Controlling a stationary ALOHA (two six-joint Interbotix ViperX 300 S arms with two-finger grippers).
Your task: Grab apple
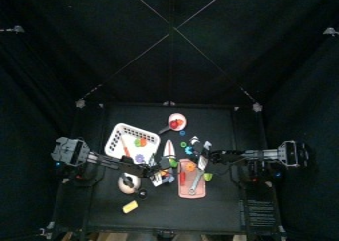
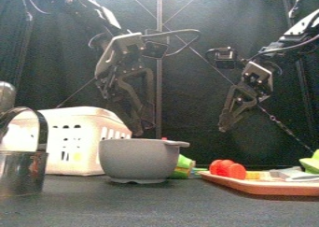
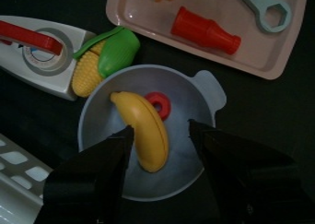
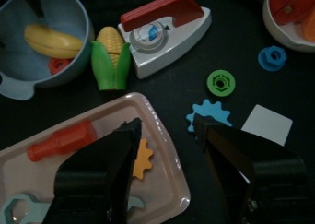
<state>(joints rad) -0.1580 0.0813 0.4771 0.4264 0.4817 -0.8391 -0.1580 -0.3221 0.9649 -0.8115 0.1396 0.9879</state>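
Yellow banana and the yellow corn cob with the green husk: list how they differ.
The banana is smooth, plain yellow and curved; the corn cob is straight, kernelled and part-wrapped in green husk. The banana lies inside the grey bowl by a red ring; the corn cob lies outside it on the black table, between the bowl and the red-and-white toy iron. Both are long and yellow.

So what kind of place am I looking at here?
Probably a robot test pen: black curtains enclose a small black table scattered with toys, like a plastic yellow banana in a grey bowl, between two black arms.
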